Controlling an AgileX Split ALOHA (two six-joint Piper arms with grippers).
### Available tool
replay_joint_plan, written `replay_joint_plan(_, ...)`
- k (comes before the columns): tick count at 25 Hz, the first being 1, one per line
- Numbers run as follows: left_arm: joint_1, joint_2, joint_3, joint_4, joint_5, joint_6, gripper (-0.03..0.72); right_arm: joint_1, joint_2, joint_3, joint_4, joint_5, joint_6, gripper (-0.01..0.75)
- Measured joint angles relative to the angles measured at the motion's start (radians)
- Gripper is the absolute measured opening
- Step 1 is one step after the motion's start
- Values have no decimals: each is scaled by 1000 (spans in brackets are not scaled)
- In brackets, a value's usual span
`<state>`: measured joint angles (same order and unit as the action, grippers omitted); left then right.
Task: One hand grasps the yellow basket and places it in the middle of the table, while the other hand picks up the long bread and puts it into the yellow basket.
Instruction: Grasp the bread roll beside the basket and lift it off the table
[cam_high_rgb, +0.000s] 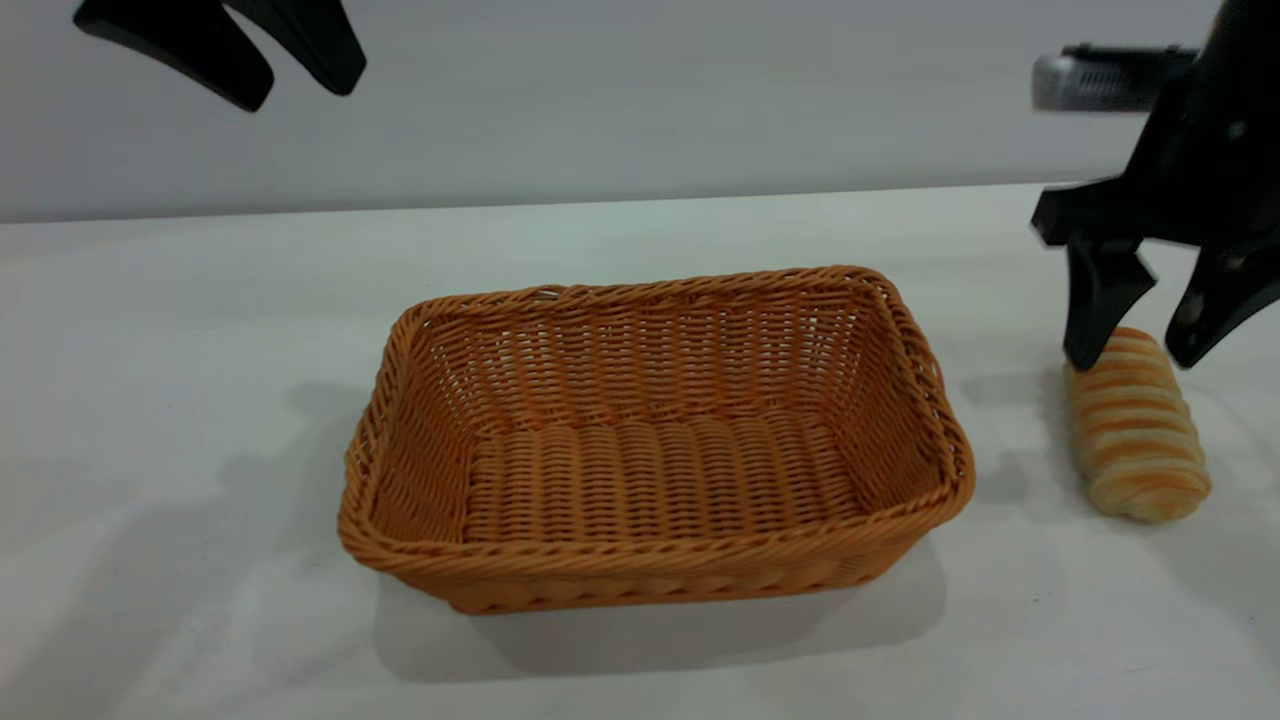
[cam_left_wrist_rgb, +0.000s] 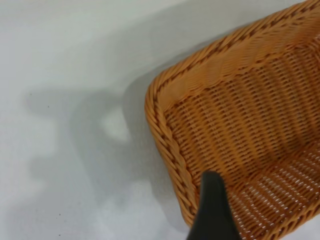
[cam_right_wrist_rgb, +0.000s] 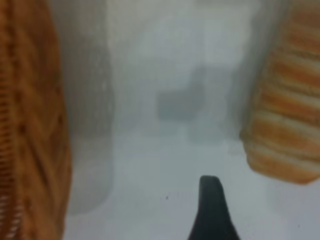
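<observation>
Exterior view: the right tool (cam_high_rgb: 1135, 355), prongs apart, hovers above the far end of the long bread (cam_high_rgb: 1136, 440), lying near-to-far on the bench (cam_high_rgb: 200, 400) right of the yellow basket (cam_high_rgb: 655, 440); left tool (cam_high_rgb: 300, 95) spread, high up

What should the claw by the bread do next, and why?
Probably move down to the bread. The right gripper is open, its fingers still above the far end of the long bread, which lies on the table beside the empty yellow basket.

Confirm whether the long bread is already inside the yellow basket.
No, the long bread lies on the table beside the yellow basket.
</observation>
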<state>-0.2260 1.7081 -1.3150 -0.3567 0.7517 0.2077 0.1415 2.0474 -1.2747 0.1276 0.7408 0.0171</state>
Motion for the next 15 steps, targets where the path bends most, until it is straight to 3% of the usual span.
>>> replay_joint_plan(15,0,-71,0,-20,20,4,585,-80,216,-175,-69,59,-4,593)
